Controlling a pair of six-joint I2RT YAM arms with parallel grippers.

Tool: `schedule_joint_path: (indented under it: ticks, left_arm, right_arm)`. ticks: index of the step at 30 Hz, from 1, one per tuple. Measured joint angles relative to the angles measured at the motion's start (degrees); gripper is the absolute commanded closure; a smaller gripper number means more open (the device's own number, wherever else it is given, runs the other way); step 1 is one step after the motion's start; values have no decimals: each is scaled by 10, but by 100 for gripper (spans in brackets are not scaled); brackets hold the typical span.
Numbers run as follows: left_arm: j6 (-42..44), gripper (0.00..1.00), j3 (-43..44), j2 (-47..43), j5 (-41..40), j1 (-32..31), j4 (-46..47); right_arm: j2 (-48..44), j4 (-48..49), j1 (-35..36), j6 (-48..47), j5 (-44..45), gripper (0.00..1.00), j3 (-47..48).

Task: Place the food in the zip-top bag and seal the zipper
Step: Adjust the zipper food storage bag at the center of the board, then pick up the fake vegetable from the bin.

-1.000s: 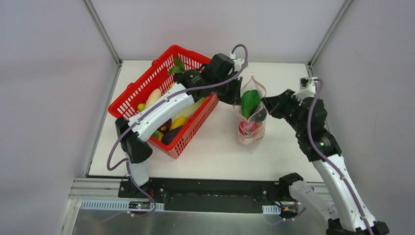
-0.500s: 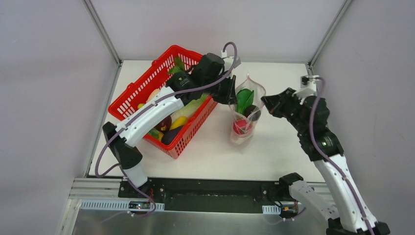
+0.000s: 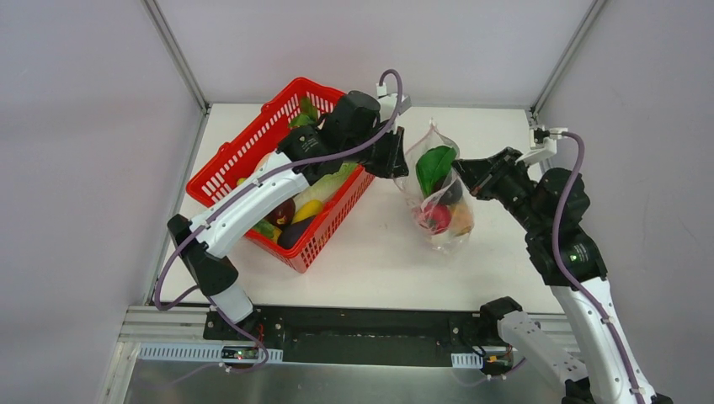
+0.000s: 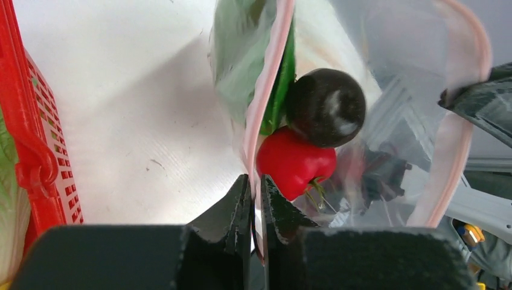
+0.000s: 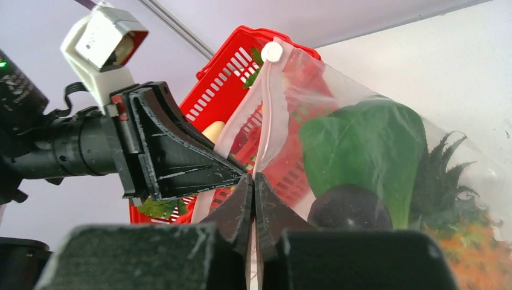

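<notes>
The clear zip-top bag (image 3: 439, 195) hangs between my two grippers over the table. Inside it lie a green leafy vegetable (image 3: 434, 165), a dark eggplant (image 4: 326, 107), a red fruit (image 4: 296, 166) and an orange pineapple (image 3: 460, 220). My left gripper (image 3: 402, 164) is shut on the bag's left mouth edge, its jaws pinching the pink zipper (image 4: 265, 90). My right gripper (image 3: 464, 179) is shut on the opposite mouth edge (image 5: 268, 127). In the left wrist view the two pink strips stand apart, so the mouth gapes. More food lies in the red basket.
The red mesh basket (image 3: 253, 143) stands at the left under my left arm, holding a dark eggplant (image 3: 295, 232), a yellow piece (image 3: 307, 209), a white radish (image 3: 263, 168) and greens. Grey walls enclose the white table (image 3: 370, 269).
The bag has swung right and tilted, and its bottom has slid toward the right, showing the pineapple. My right gripper has risen; the left has shifted slightly left.
</notes>
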Motion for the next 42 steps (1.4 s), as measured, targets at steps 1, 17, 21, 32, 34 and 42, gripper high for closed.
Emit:
schedule_joint_path:
  ticks: [1, 17, 21, 32, 34, 42]
  left_arm:
    - [-1, 62, 0, -1, 0, 0, 3]
    - [37, 11, -34, -24, -40, 26, -18]
    - [51, 1, -34, -59, -55, 26, -31]
    - [81, 1, -82, -140, -140, 123, -25]
    - [80, 1, -100, -135, -154, 153, -24]
    - [45, 1, -164, -92, -211, 206, 68]
  right_arm:
    - [0, 2, 0, 2, 1, 100, 0]
    - [23, -25, 0, 5, 31, 100, -32]
    - [23, -25, 0, 7, 26, 100, -32]
    - [-1, -15, 0, 12, 7, 100, -52]
    - [-6, -13, 0, 13, 6, 100, -56]
    - [-16, -4, 0, 22, 6, 100, -70]
